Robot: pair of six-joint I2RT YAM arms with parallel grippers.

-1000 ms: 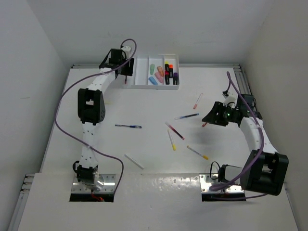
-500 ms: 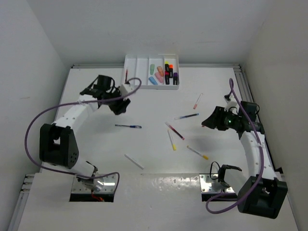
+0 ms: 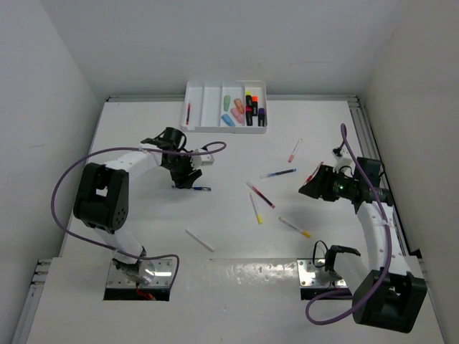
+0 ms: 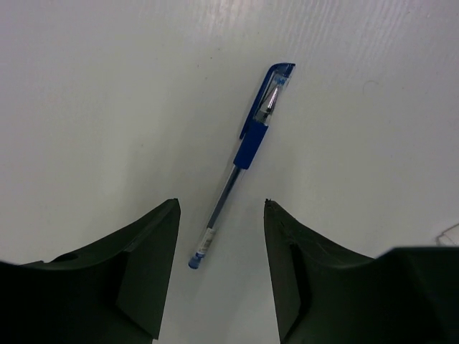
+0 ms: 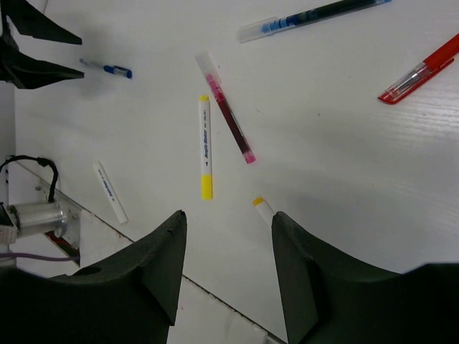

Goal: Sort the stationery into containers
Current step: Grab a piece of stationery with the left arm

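The white tray (image 3: pixel 209 104) stands at the back, with a red pen (image 3: pixel 188 113) in its left compartment and several highlighters (image 3: pixel 240 111) in the right ones. My left gripper (image 3: pixel 185 179) is open and hovers low over a blue pen (image 4: pixel 247 143), whose end lies between the fingers (image 4: pixel 221 203). My right gripper (image 3: pixel 310 183) is open and empty above the table (image 5: pixel 229 214). Loose on the table lie a red pen (image 3: pixel 295 150), a dark blue pen (image 3: pixel 278 173), a pink pen (image 3: pixel 260 195), a white-yellow marker (image 3: pixel 255 208), a yellow-tipped pen (image 3: pixel 295 227) and a white pen (image 3: pixel 200 240).
Another red pen (image 5: pixel 419 72) lies close under the right arm. Silver base plates (image 3: pixel 161 269) sit at the near edge. Purple cables loop beside both arms. Walls enclose the table on three sides.
My left arm has swung from the tray down to the blue pen at centre left. The red pen now lies in the tray's left compartment. The right gripper has barely shifted.
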